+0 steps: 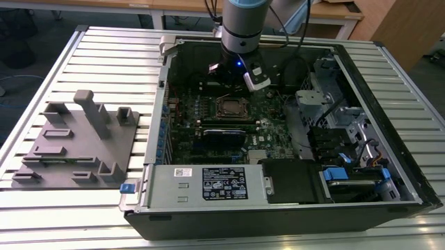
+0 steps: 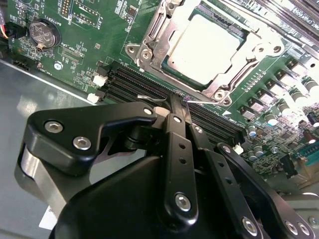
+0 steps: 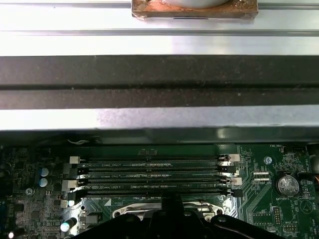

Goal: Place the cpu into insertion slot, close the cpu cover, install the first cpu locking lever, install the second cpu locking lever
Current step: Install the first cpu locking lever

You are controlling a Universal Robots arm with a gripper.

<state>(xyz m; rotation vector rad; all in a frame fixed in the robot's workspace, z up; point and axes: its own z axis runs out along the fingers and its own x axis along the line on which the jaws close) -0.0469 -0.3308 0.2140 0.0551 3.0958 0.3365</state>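
Slatted aluminium table (image 1: 104,57) carries an open computer case (image 1: 278,219) across the middle and right of the exterior view. A grey fixture tray (image 1: 76,140) sits at that view's left, with wooden desks along the top edge.

The arm comes down into the case at upper centre. Its gripper (image 1: 240,78) hangs just above the insertion slot (image 1: 232,108) on the green board, apparently positioned to work at the socket's edge. In the second wrist view the fingers (image 2: 172,129) are drawn together with no gap and nothing visibly between them.

The cpu (image 2: 204,47) already lies flat in the socket, and the cpu cover (image 2: 154,30) appears to be down around it, framing the pale face. A thin wire lever (image 2: 147,98) runs right by the fingertips, between the socket and the black memory slots (image 3: 149,174). Whether the tips touch it cannot be told.
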